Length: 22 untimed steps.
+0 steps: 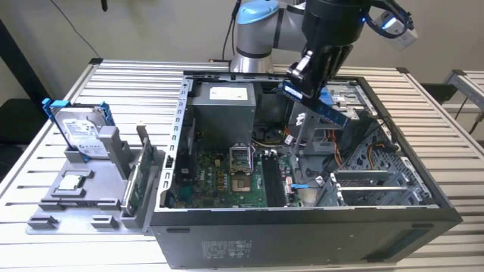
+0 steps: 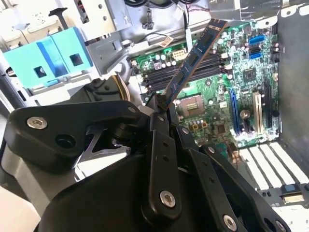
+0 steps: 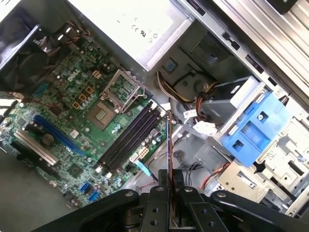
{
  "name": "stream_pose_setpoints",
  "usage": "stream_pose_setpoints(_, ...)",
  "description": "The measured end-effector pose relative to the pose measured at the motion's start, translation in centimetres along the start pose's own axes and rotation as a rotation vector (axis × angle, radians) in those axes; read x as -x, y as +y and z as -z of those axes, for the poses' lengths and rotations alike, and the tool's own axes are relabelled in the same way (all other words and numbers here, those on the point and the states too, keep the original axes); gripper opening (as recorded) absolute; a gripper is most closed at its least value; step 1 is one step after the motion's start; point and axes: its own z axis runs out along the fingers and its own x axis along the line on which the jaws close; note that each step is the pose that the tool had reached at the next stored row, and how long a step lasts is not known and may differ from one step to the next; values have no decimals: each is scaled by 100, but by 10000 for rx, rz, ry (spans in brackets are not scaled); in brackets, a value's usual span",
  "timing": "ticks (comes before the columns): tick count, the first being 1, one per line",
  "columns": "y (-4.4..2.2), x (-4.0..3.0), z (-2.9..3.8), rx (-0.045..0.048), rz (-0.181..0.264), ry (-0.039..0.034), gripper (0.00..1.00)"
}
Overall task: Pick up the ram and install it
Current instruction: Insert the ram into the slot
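The claw (image 1: 302,85) is clenched on the ram (image 1: 321,106) near its middle, and the dark stick juts out on both sides of its tips, in the air over the open computer case (image 1: 302,226). In both wrist views the ram (image 2: 193,60) (image 3: 169,145) juts straight out from between the claw's (image 2: 159,108) (image 3: 170,186) fingers. Beyond it lies the green motherboard (image 3: 96,106) with its black memory slots (image 3: 130,140), which the stick does not touch. Well off to the claw's side, outside the case, a hard drive (image 1: 79,133) and a green circuit card (image 1: 136,181) stand in a gray holder (image 1: 83,198) on the slatted worktop (image 1: 128,79).
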Motion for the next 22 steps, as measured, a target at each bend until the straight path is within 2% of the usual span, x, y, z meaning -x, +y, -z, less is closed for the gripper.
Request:
stream_pose_setpoints(15,14,-19,-21,-107,-1220,-12,15)
stream_pose_setpoints(22,21,-30,-50,-168,-1914,-19,15)
